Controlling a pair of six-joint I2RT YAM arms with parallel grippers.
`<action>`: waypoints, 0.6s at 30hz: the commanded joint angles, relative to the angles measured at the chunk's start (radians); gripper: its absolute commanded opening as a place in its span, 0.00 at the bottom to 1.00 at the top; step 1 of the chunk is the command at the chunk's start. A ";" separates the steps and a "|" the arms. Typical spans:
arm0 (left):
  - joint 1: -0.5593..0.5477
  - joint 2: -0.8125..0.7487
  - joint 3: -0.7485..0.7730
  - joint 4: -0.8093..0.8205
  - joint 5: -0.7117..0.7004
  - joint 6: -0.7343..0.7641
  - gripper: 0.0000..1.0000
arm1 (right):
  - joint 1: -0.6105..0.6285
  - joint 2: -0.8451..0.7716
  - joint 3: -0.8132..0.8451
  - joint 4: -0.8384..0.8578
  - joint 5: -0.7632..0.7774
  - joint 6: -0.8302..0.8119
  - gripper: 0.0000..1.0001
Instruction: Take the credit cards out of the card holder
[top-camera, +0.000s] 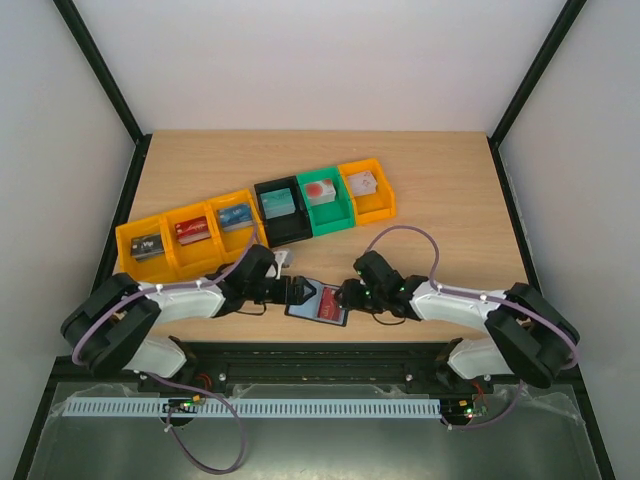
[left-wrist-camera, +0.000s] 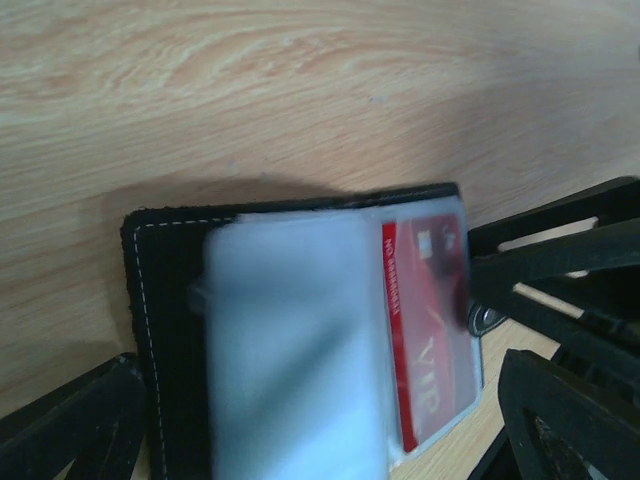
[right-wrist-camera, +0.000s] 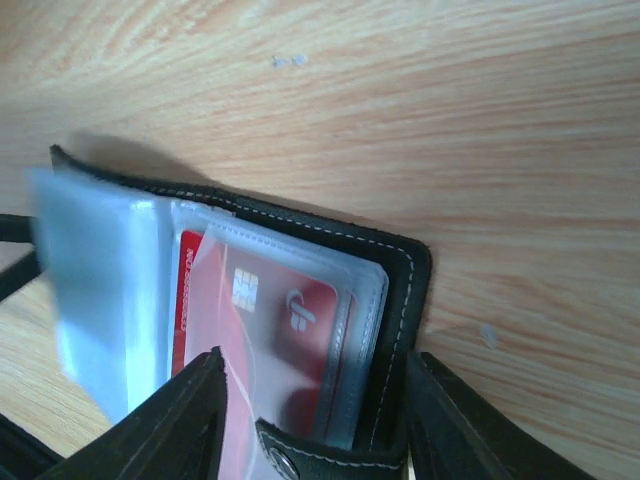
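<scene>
Top external: L end effector (top-camera: 302, 294) released, R end effector (top-camera: 345, 297) unclear; card holder (right-wrist-camera: 402, 265) open.

The card holder (top-camera: 318, 303) is hemmed between my left gripper (top-camera: 297, 292) and my right gripper (top-camera: 345, 296). Neither side is free, and only the space above it is open. A raised clear sleeve (right-wrist-camera: 100, 290) stands just left of the red credit card (right-wrist-camera: 270, 320). The row of bins (top-camera: 292, 236) walls off the far side. Bare table (top-camera: 450, 200) lies free at the far right.
</scene>
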 joint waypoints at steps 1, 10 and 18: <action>-0.008 0.075 -0.047 0.153 0.030 -0.093 0.96 | 0.004 0.052 0.010 0.075 -0.011 0.018 0.48; -0.018 0.090 -0.028 0.182 0.018 -0.100 0.36 | 0.003 0.115 0.034 0.130 -0.055 0.001 0.47; -0.003 0.014 -0.030 0.183 0.037 -0.059 0.02 | -0.044 0.025 0.113 0.051 -0.102 -0.151 0.53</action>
